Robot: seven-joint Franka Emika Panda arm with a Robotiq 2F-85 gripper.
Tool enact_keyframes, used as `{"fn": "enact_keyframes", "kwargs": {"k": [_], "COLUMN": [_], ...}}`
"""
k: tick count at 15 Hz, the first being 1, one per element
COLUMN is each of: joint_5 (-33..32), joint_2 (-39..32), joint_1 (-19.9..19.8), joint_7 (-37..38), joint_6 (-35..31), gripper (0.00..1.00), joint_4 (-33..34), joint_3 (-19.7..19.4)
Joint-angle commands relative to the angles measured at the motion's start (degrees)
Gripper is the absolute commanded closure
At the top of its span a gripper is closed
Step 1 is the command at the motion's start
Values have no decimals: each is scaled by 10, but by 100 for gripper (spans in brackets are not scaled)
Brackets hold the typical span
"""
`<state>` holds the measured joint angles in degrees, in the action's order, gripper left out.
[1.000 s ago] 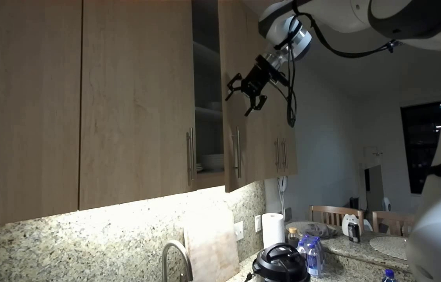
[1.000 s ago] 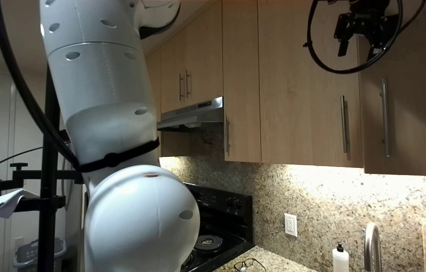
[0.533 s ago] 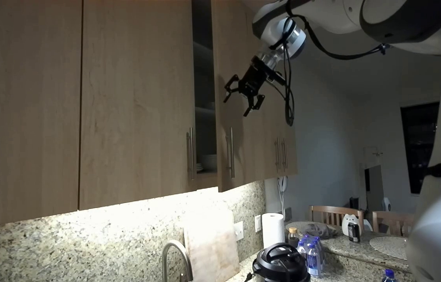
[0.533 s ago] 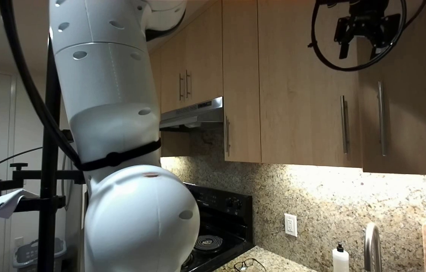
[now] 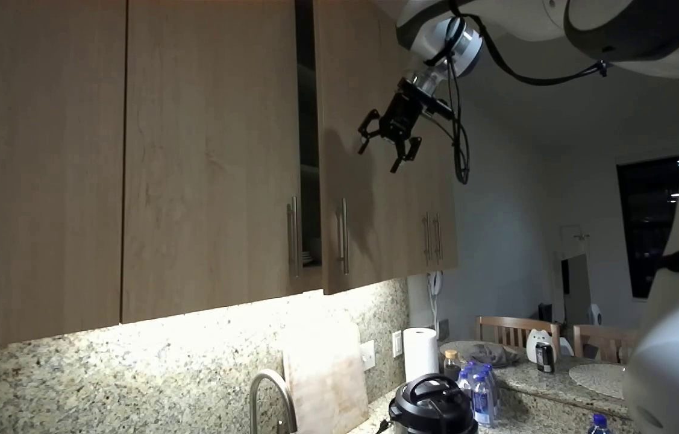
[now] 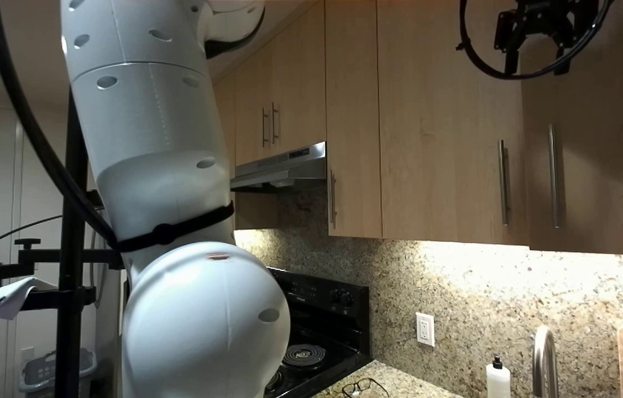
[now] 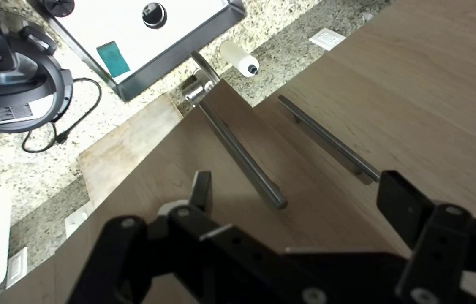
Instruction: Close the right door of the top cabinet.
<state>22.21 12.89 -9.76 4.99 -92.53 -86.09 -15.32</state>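
The top cabinet (image 5: pixel 212 150) is light wood; a narrow dark gap beside its closed left door shows shelves and a bit of stacked dishes. The right door (image 5: pixel 345 90) stands slightly ajar, its edge forward of the left door. It is a flat wood panel with a vertical metal handle (image 5: pixel 344 236), and it also shows in an exterior view (image 6: pixel 610 166) and the wrist view (image 7: pixel 166 164). My gripper (image 5: pixel 379 158) is open and empty in front of this door, above handle height, and seems apart from it. In the wrist view its fingers (image 7: pixel 297 194) frame the upper handle end.
The left door's handle (image 7: pixel 330 139) lies near one finger in the wrist view. Below are a faucet (image 5: pixel 273 392), a cutting board (image 5: pixel 327 374), a black pressure cooker (image 5: pixel 434 404), a paper towel roll (image 5: pixel 421 355) and bottles (image 5: pixel 482 395).
The right door has swung inward, and the gap beside it has narrowed a lot. My gripper first moved slightly toward the cabinet, then back and up, away from the door. It stayed open.
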Motion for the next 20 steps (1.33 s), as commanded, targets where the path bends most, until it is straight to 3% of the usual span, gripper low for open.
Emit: {"fn": "enact_keyframes", "kwargs": {"k": [1, 8, 20], "joint_5": [-31, -86, -126], "joint_2": [1, 3, -85], "joint_1": [-8, -9, 0], "joint_7": [19, 7, 16], "joint_6": [68, 211, 320], "gripper": [0, 0, 0], "joint_4": [21, 35, 12], "joint_3": [3, 4, 33]}}
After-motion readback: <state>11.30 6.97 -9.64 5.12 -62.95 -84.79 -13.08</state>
